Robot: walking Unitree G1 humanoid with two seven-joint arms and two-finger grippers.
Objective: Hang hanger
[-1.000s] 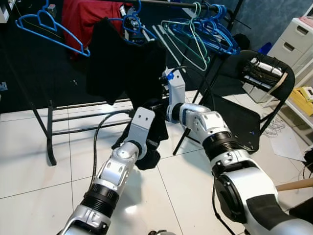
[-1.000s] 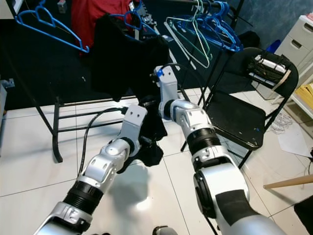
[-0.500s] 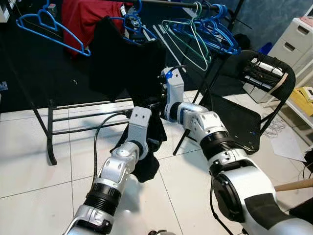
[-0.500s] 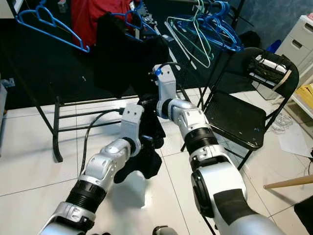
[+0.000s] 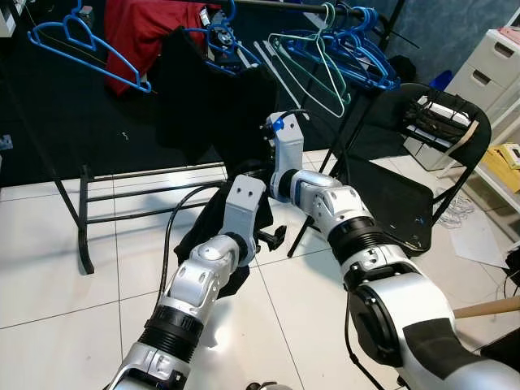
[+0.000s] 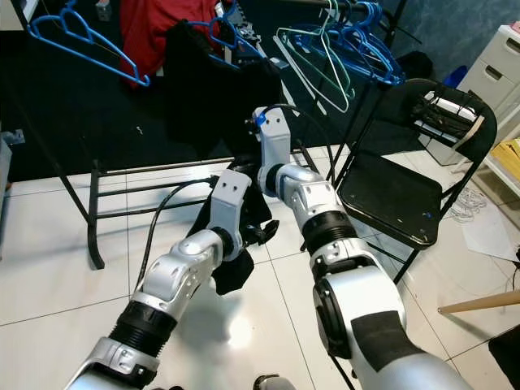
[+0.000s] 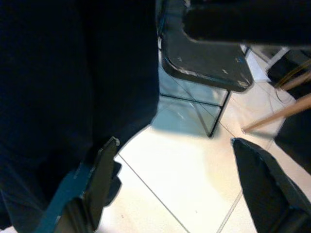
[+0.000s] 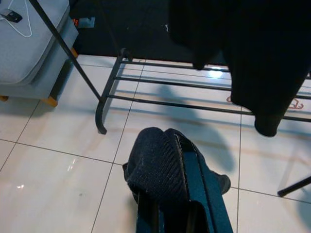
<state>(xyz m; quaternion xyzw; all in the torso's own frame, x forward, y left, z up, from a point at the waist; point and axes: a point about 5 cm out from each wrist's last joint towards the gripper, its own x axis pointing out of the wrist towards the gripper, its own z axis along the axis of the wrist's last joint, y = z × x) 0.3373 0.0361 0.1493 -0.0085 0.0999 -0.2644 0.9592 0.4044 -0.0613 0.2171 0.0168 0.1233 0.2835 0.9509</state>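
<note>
Now, right gripper [image 8: 167, 194]: fingers closed on a fold of the black garment [image 8: 155, 165], held above the tiled floor [image 8: 58, 160].
Left gripper [image 7: 170, 184]: fingers spread wide, gripping nothing, the dark cloth just beside one finger [image 7: 99, 170].
Garment: drapes down between both arms, under the clothes rack [image 5: 81, 211].
Hangers: blue hangers [image 5: 357, 49] hang on the rail; one more blue hanger [image 5: 81, 45] hangs further left.
Chair: black folding chair [image 5: 406, 203] stands right of the rack.

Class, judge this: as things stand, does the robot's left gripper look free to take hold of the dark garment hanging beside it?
Probably yes. The left gripper is open, and the dark garment hangs right against one finger with nothing between them.
</note>
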